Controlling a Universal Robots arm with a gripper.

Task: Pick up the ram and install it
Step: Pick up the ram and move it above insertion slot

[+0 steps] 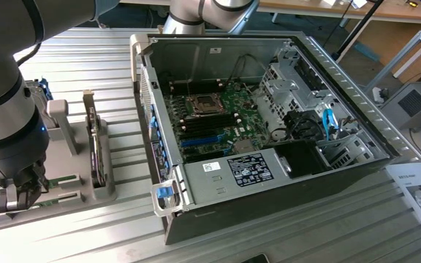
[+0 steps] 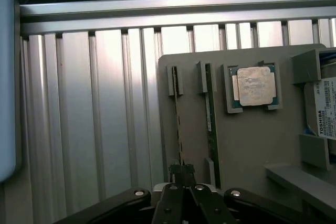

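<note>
**rigwatcher:** Biggest first: one ribbed metal bench (image 1: 86, 49), and on it one open PC case (image 1: 218, 36) lying on its side with the motherboard (image 1: 225, 118) facing up. The arm (image 1: 6, 109) hangs over on the exterior view's left, well away from the case and down over one grey holder tray (image 2: 252, 145).

**slotjockey:** What's on the tray, and where's the ram?

**rigwatcher:** One expansion card (image 1: 96, 148) upright on its edge and one Toshiba hard drive (image 2: 326, 114). Then two thin sticks on edge in neighbouring slots. The ram (image 2: 178, 124) is the one lined up with the fingers (image 2: 178, 171), and a second green stick (image 2: 210, 124) sits just beside it. Past that is one silver processor chip (image 2: 255, 86) in its own corner brackets.

**slotjockey:** Are the fingers apart?

**rigwatcher:** No, they're pressed together, with the tips right at the ram's near end. I can't tell if they're actually pinching it. The neighbour stick and the slot posts crowd that spot.
</note>
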